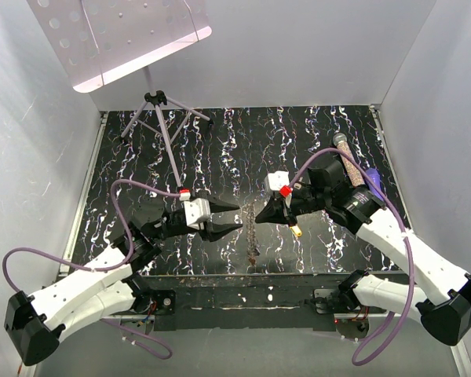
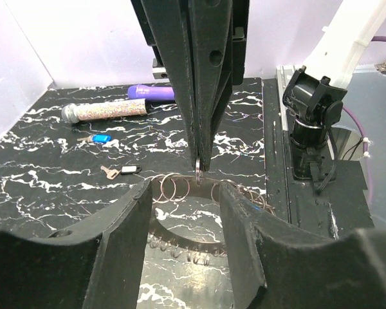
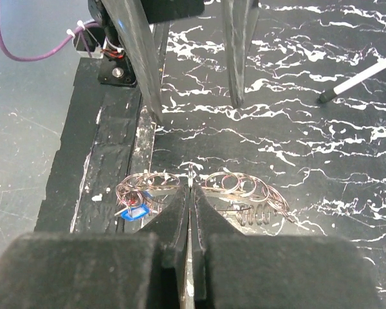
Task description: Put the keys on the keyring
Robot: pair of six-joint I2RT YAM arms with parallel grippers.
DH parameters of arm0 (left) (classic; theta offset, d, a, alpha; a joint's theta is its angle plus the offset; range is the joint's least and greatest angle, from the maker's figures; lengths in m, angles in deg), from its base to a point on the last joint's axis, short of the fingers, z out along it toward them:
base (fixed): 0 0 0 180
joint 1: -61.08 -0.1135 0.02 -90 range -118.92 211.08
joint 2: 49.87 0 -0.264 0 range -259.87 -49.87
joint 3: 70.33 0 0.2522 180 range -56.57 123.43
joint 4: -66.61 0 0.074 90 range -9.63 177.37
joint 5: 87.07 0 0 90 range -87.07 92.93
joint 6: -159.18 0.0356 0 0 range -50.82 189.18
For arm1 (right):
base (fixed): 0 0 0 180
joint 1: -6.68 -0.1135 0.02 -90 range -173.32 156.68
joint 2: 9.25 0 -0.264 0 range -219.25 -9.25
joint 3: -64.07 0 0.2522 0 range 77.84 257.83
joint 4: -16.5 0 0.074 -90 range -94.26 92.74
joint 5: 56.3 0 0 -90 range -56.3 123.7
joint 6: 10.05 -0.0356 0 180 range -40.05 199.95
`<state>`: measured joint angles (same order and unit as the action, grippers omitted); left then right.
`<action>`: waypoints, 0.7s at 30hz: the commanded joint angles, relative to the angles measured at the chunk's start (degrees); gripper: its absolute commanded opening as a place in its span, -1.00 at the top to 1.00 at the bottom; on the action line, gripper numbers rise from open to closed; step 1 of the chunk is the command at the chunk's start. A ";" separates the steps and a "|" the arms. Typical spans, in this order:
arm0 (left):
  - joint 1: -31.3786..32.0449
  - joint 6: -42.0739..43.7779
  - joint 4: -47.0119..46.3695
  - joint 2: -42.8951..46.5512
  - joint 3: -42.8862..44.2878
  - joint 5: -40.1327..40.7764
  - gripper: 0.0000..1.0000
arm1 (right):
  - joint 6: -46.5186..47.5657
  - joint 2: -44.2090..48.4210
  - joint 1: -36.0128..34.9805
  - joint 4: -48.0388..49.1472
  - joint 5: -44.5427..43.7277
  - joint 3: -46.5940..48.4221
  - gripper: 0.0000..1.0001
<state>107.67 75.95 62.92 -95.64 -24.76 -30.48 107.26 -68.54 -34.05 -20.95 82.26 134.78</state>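
A chain of thin copper-coloured keyrings (image 1: pixel 253 234) hangs in the air over the black marbled table between the two grippers. My right gripper (image 1: pixel 259 214) is shut, pinching one keyring (image 3: pixel 190 172) edgewise at its tips (image 2: pixel 201 161). My left gripper (image 2: pixel 183 212) faces it, open, its fingers (image 2: pixel 125 225) either side of the rings with nothing held. A blue-headed key (image 3: pixel 136 212) hangs among the rings at their near end. Another blue key (image 2: pixel 101 138) and a dark-headed key (image 2: pixel 125 170) lie further off. A yellow-headed key (image 1: pixel 297 231) sits under the right arm.
A purple marker (image 1: pixel 371 179) and a glittery pinkish microphone (image 1: pixel 347 161) lie at the back right behind the right arm. A music stand's tripod (image 1: pixel 161 102) stands at the back left. A raised black ledge (image 3: pixel 109 167) borders the table's near edge.
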 commanded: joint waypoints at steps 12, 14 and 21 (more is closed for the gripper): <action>-0.36 0.09 0.23 -8.27 5.89 -7.37 0.24 | 9.78 -2.32 0.21 -13.94 -0.92 8.88 0.97; -0.44 -0.26 -0.65 -8.80 6.07 -7.55 0.24 | 9.69 -2.50 0.21 -13.85 -1.18 8.79 0.97; -0.36 -3.16 -4.34 -10.38 5.45 -9.65 0.38 | 7.50 -2.68 0.13 -11.65 -2.41 8.18 0.97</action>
<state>107.54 74.86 61.82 -105.39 -21.20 -37.75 116.02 -71.56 -33.90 -35.04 79.85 141.25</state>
